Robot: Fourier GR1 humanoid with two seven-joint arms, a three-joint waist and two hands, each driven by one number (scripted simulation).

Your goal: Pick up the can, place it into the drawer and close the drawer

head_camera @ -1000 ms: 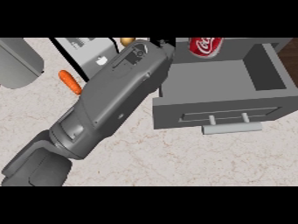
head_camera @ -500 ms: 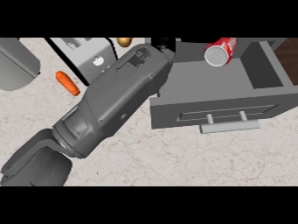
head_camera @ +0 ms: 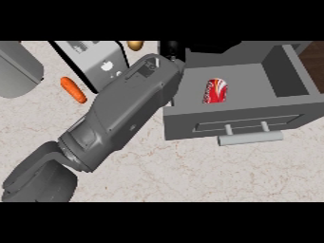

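The red and white can (head_camera: 215, 91) lies on its side inside the open grey drawer (head_camera: 290, 78), near its front wall, with nothing touching it. My left forearm (head_camera: 126, 109) stretches from the lower left up to the drawer's back left corner. Only a sliver of the black left hand (head_camera: 170, 48) shows past the wrist, above and left of the can and apart from it. The drawer's bar handle (head_camera: 249, 139) faces me on the pulled-out front. My right hand does not show.
An orange carrot (head_camera: 73, 90) lies on the marble counter (head_camera: 192, 175) left of the forearm. Behind it stands a light box with black edges, and a small tan object (head_camera: 135, 45). A big rounded grey object (head_camera: 10, 66) fills the top left.
The can was held up at the drawer's back edge; it has since been let go and now lies inside the drawer. The forearm has stayed almost where it was.
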